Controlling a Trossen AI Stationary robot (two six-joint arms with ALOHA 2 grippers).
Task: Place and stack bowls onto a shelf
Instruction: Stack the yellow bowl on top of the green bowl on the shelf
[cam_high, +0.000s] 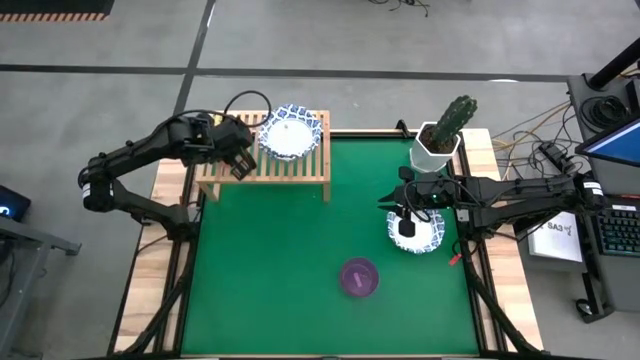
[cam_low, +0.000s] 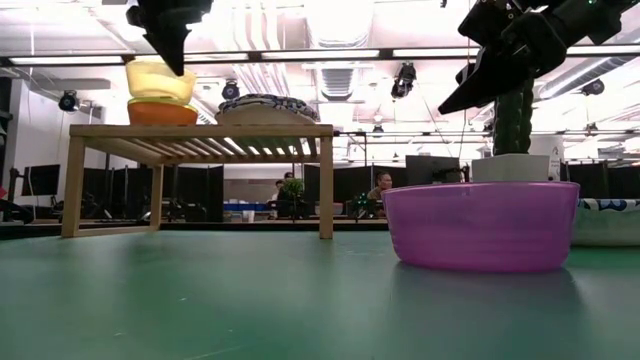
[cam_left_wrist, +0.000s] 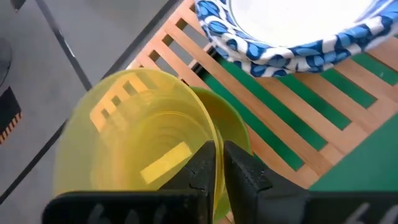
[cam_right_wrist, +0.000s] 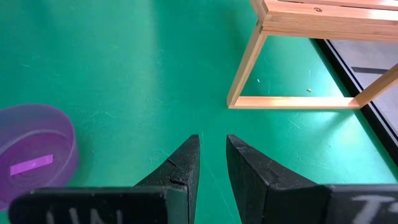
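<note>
The left gripper (cam_left_wrist: 217, 163) pinches the rim of the yellow bowl (cam_left_wrist: 143, 143), which sits on an orange bowl (cam_low: 162, 113) at the shelf's (cam_high: 300, 170) left end. A stack of white bowls (cam_high: 290, 132) rests on the shelf's right half. Right of the shelf, the purple bowl (cam_high: 359, 277) lies on the green mat (cam_high: 270, 270). Farther right, the right gripper (cam_right_wrist: 212, 163) hovers over another white bowl (cam_high: 432, 241), fingers slightly apart, holding nothing, near the cactus pot (cam_high: 436, 152).

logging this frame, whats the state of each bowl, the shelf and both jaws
yellow bowl: nested on an orange bowl, on the shelf
left gripper: shut on yellow bowl's rim
patterned bowls: on shelf
purple bowl: upright on mat
right gripper: empty, narrowly parted
</note>
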